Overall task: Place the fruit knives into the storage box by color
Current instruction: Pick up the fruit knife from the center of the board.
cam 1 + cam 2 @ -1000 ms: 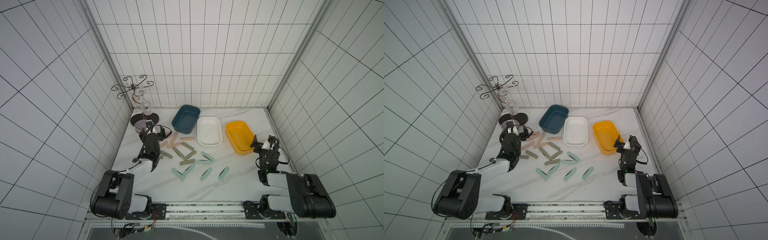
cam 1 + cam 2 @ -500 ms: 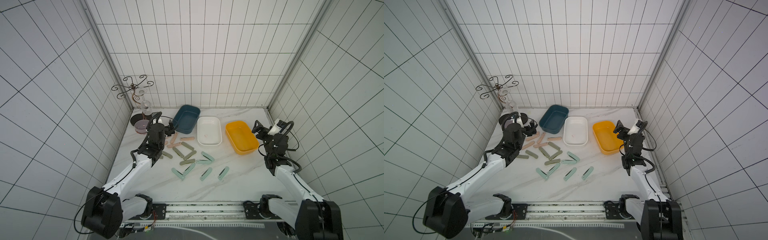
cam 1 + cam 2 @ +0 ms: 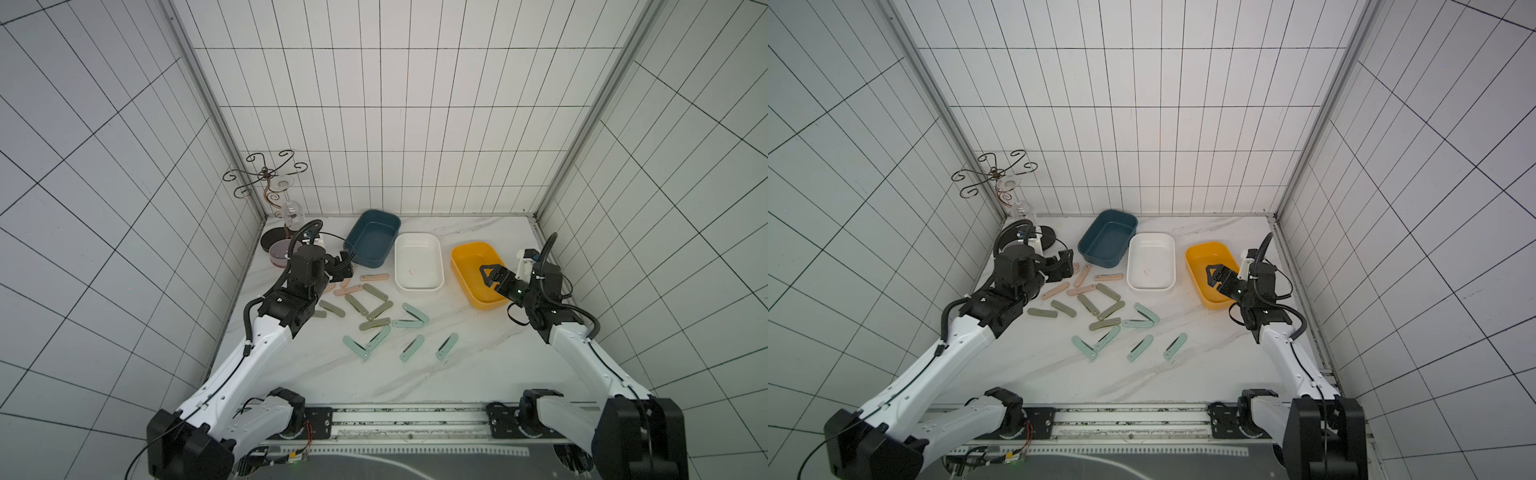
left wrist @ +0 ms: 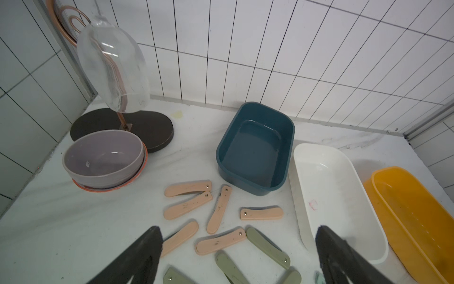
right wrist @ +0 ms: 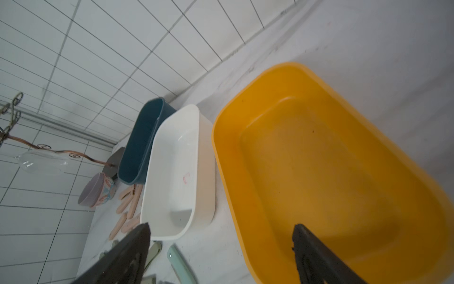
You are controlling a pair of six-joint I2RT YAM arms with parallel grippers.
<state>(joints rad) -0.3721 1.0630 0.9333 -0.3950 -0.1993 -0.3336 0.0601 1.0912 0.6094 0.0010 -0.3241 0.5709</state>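
**Left gripper** point(image 3: 344, 266): jaws stand wide apart and hold nothing. In both top views it hangs left of centre, over the peach-pink knives point(image 3: 348, 289) and just left of the blue storage box point(image 3: 370, 261).

**Right gripper** point(image 3: 487, 276): jaws are apart and empty. It is positioned at centre right, over the yellow storage box point(image 3: 485, 305).

**Boxes:** the white storage box point(image 3: 419, 286) stands between the other two, and the three form a row at and just below frame centre.

**Fruit knives:** all lie on the marble table point(image 3: 478, 374), outside the boxes.
- The pink group is uppermost, nearest the blue box.
- The olive knives point(image 3: 380, 310) lie just below the pink group.
- The mint knives point(image 3: 415, 312) lie lowest, and several show thin blades.

**Left wrist view:** pink handles lie between and beyond the fingertips point(image 4: 152, 236).
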